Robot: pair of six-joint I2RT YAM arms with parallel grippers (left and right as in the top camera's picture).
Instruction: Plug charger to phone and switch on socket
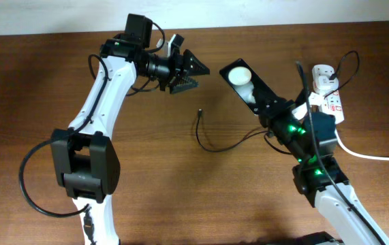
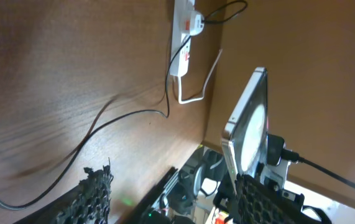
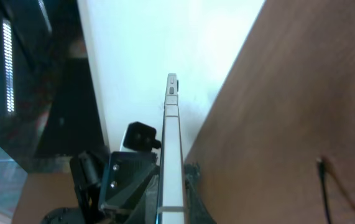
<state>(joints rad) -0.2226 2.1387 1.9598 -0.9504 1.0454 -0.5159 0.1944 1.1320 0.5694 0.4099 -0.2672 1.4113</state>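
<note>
The phone [image 1: 246, 83], black with white round patches, is held tilted above the table by my right gripper [image 1: 274, 109], which is shut on its lower end. In the right wrist view the phone [image 3: 172, 143] shows edge-on between the jaws of the right gripper [image 3: 172, 202]. My left gripper [image 1: 186, 71] hovers open and empty to the phone's left. In its own view the left gripper [image 2: 183, 199] faces the phone's edge [image 2: 247, 127]. The charger's tip [image 1: 199, 113] lies loose on the table, its thin black cable [image 1: 214, 146] curling right. The socket [image 1: 327, 90] lies at the far right.
A thick white cord [image 1: 371, 155] runs from the socket off the right edge. The left wrist view shows the socket [image 2: 186, 25] far off with the black cable [image 2: 112, 121] across the wood. The charger tip [image 3: 320, 163] lies left of the held phone.
</note>
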